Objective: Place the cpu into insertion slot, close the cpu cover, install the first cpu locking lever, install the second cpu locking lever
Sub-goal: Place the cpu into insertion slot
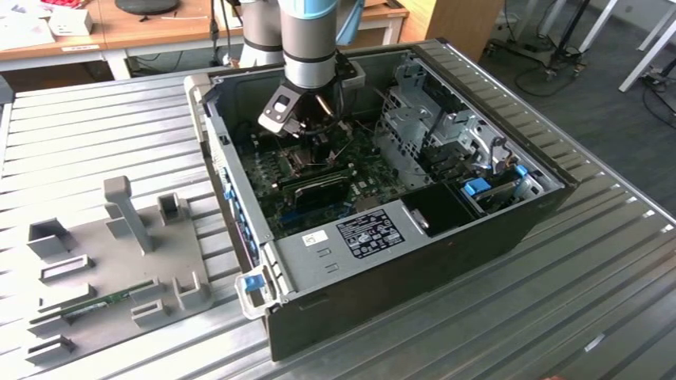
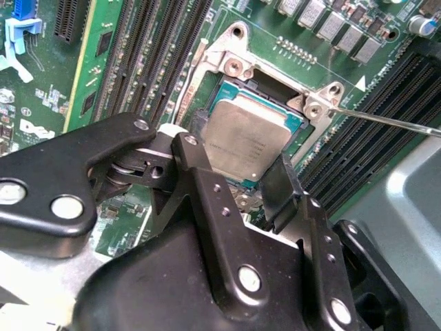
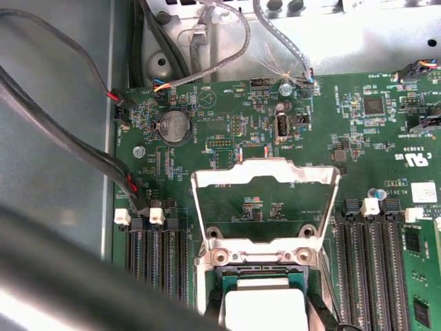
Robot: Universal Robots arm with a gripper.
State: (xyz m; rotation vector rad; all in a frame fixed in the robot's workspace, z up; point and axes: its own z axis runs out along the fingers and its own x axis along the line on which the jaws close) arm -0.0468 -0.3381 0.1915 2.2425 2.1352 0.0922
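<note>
1. The step in hand is the first one, placing the cpu. In the exterior view my arm reaches down into the open black computer case (image 1: 507, 229) at the upper middle of the frame, on the slatted metal bench (image 1: 591, 317).
2. The black two-fingered gripper (image 2: 236, 157) appears to pinch the small flat square silver-grey cpu (image 2: 241, 134) by two opposite edges. The cpu sits at the dark square insertion slot with the silvery rim (image 2: 265, 81), on the green board.
3. The thin square silvery cpu cover (image 3: 265, 172) stands hinged open, clear of the slot.
4. I judge the seating calls for the cpu lying flat and square in the slot, not cocked on one edge, before the fingers let go.
5. I count one cpu, one slot, one cover, one gripper, and two thin silvery wire levers (image 2: 386, 123) beside the slot.
</note>
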